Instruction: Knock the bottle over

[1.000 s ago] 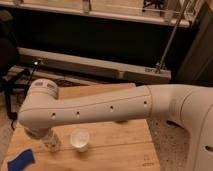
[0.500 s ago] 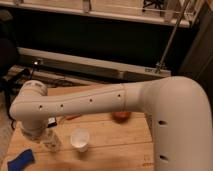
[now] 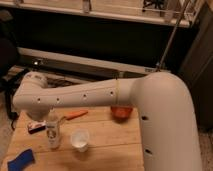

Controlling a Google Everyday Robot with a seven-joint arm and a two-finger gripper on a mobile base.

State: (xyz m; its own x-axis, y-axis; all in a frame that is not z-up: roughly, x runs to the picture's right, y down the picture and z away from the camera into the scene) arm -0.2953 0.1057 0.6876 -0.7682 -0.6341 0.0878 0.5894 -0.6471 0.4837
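Note:
The bottle (image 3: 52,133) is small and clear, with a white cap and a pale label bearing a dark round mark. It stands upright on the wooden table (image 3: 107,140), left of centre. My white arm (image 3: 85,95) reaches from the right across to the left above the table. The gripper (image 3: 38,119) hangs under the arm's left end, just left of the bottle's top and mostly hidden by the arm.
A short white cup (image 3: 80,139) stands just right of the bottle. An orange carrot-like item (image 3: 75,115) and an orange-red bowl (image 3: 121,111) lie behind. A blue object (image 3: 20,160) lies at the front left, and a small dark item (image 3: 36,128) lies left of the bottle.
The arm's left end has moved over and come down a little, so more of the bottle shows. The bottle and cup stand where they were.

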